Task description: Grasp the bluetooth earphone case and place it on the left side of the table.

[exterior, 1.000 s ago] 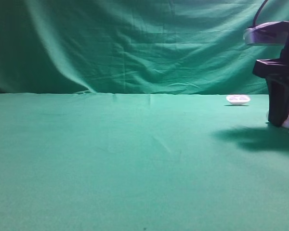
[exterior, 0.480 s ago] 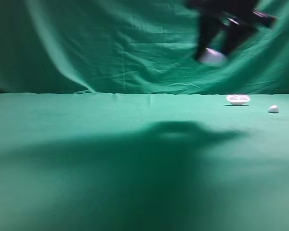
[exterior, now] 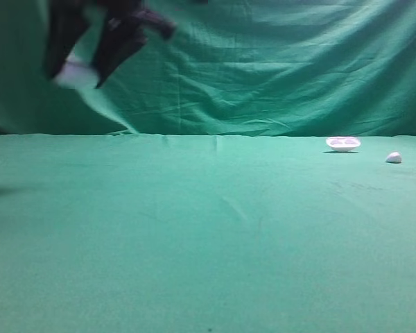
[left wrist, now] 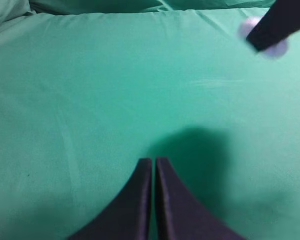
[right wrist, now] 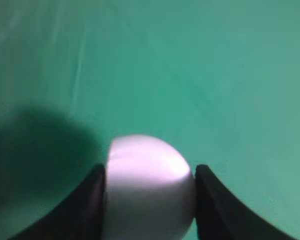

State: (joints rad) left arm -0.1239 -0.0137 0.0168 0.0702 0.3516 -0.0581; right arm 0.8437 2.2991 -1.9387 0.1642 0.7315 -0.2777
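A wide table (exterior: 208,236) draped in plain green cloth spreads far below the right gripper (exterior: 75,73), with a green backdrop (exterior: 263,62) of the same cloth hanging behind it. The gripper, a dark blurred shape, hangs high in the upper left of the exterior high view, well above the table's left side. Clamped between its two black fingers (right wrist: 92,205) is the bluetooth earphone case (right wrist: 149,187), a smooth white rounded shell; the right wrist view shows a finger pressed against each of its flanks, with the case filling the gap between them and only cloth beneath. In the exterior view the case (exterior: 73,74) shows as a pale smear at the gripper's lower tip, clear of the table.

The left gripper (left wrist: 154,172) sits low over the cloth, its two dark fingers drawn together with only a thin slit between them and nothing in its grasp (its shadow falls just ahead on the cloth).

Far to the right of the carrying gripper, near the table's back edge, rests a shallow white dish (exterior: 342,143). Just beside that, farther right, lies a tiny white lump (exterior: 394,157).
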